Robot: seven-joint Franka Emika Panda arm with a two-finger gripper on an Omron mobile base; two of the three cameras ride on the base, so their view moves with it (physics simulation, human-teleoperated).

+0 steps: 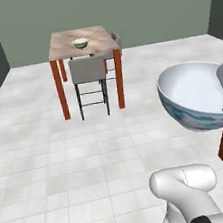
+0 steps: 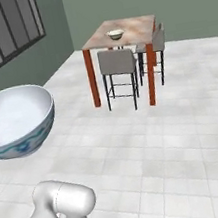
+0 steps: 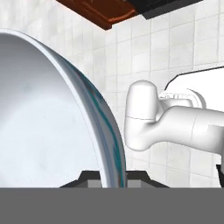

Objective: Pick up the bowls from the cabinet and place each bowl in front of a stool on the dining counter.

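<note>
I carry the blue-patterned bowl [image 1: 197,95] w/ the end effector [image 3: 111,177] pinched nearly shut on its rim, tilted over the floor, well apart from the worktop [image 1: 63,47] where the cream bowl [image 1: 80,43] sits; looks rigid, glossy, prob. slippery & breakable.

Bowl [image 1: 80,43] on dining counter [image 1: 63,46], behind stool [image 1: 87,69]

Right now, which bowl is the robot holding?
The big bowl, white inside with a blue pattern outside, is pinched by its rim in the hand. The small pale bowl sits on the far table.
</note>
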